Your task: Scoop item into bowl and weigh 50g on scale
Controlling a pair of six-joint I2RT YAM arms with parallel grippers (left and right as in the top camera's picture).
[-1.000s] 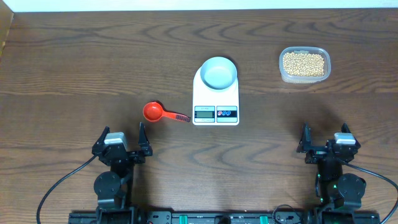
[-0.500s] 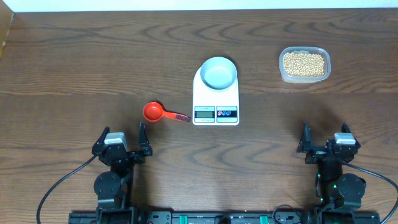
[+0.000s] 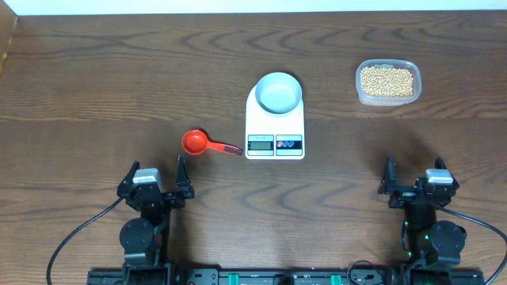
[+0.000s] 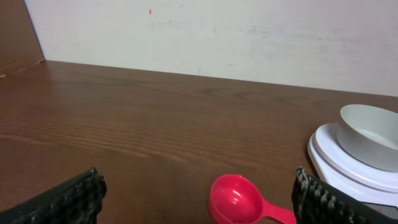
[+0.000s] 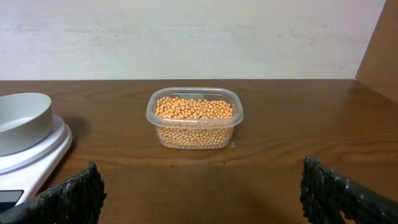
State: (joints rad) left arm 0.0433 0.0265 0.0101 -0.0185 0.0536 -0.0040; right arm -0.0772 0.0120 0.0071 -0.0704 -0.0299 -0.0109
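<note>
Near the middle of the dark wooden table [image 3: 119, 71], the flat white digital kitchen scale [image 3: 275, 127] lies with its display and two buttons toward the robot. The small bowl [image 3: 279, 92], white at the rim and pale blue-grey inside, stands on the far part of its platform. All the tan-yellow beans [image 3: 386, 80] sit heaped in a clear rectangular plastic tub [image 3: 360, 93] at the far right, well apart from the scale. A red measuring scoop [image 3: 198, 142] lies on the wood just left of the scale, its cup to the left and its handle pointing at the display end; whether the handle tip touches the scale I cannot tell. The left gripper [image 3: 154, 176] hovers above the table at the near left edge, jaws spread wide with nothing between them; its wrist view shows the scoop and scale ahead between ribbed black fingers [image 4: 68, 202]. The right gripper [image 3: 413, 176] sits at the near right, equally wide and empty-handed, with the tub straight ahead of it.
</note>
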